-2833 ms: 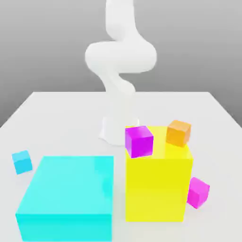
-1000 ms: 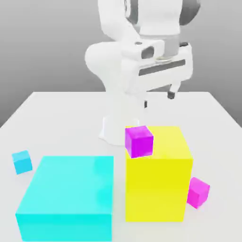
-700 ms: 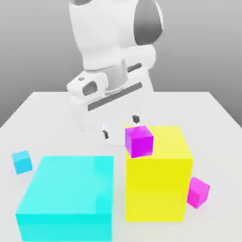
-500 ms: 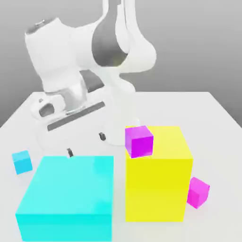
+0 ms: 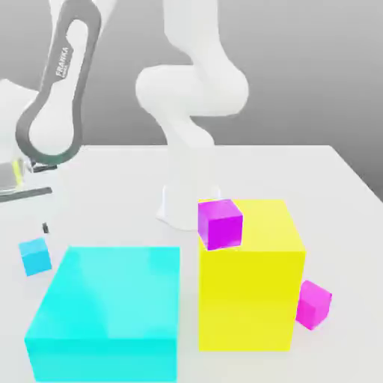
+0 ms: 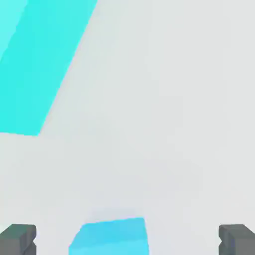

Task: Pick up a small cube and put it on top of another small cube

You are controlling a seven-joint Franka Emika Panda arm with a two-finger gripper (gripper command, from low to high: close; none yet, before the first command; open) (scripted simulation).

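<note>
A small cyan cube (image 5: 34,256) rests on the white table at the exterior view's left, beside the big cyan block. In the hand view this cube (image 6: 112,238) lies below my gripper (image 6: 127,240), between its two dark fingertips (image 6: 17,239). The jaws are open wide and hold nothing. One fingertip (image 5: 45,227) hangs just above the cube in the exterior view. A small magenta cube (image 5: 220,222) sits on the near corner of the yellow block. Another magenta cube (image 5: 313,304) lies on the table to that block's right.
A large cyan block (image 5: 105,310) and a taller yellow block (image 5: 250,280) stand side by side at the front. The arm's white base (image 5: 183,202) rises behind them. The table's left edge (image 5: 19,179) runs close to the hand.
The arm has swung from over the yellow block to the exterior view's left and come down over the small cyan cube. The orange cube first seen on the yellow block is gone from it.
</note>
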